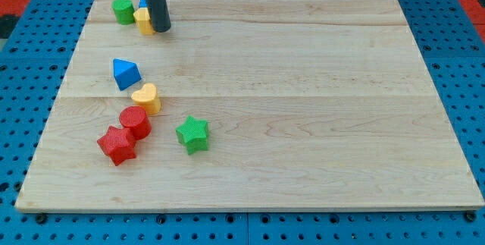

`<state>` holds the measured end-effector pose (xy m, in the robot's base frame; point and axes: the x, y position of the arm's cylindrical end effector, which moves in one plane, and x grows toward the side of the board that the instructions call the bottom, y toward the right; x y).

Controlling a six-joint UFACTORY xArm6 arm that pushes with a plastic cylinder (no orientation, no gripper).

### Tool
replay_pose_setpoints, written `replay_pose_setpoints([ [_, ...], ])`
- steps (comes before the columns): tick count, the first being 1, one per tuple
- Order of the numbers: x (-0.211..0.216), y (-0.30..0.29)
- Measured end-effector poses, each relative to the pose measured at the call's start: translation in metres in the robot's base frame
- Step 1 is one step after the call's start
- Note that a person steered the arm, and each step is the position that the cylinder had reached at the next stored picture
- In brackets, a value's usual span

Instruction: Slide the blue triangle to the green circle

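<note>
The blue triangle [126, 73] lies on the wooden board at the view's left, just above a yellow heart [145, 98]. The green circle [123, 10] stands near the board's top left corner. My tip [161, 28] is down at the top left, touching the right side of a yellow block [142, 20] that sits next to the green circle. A blue block [142, 2] peeks out behind the rod; its shape is hidden. The tip is well above the blue triangle and apart from it.
A red circle [135, 121] and a red star [117, 145] sit together at the lower left. A green star [192, 133] lies to their right. The wooden board [303, 108] rests on a blue pegboard surface.
</note>
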<state>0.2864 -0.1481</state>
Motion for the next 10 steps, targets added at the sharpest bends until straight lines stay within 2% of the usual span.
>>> replay_pose_setpoints([
  [2,0.01,-0.001],
  [3,0.02,0.041],
  [4,0.09,0.062],
  [5,0.114,0.041],
  [6,0.114,0.001],
  [8,0.149,-0.022],
  [10,0.1,-0.042],
])
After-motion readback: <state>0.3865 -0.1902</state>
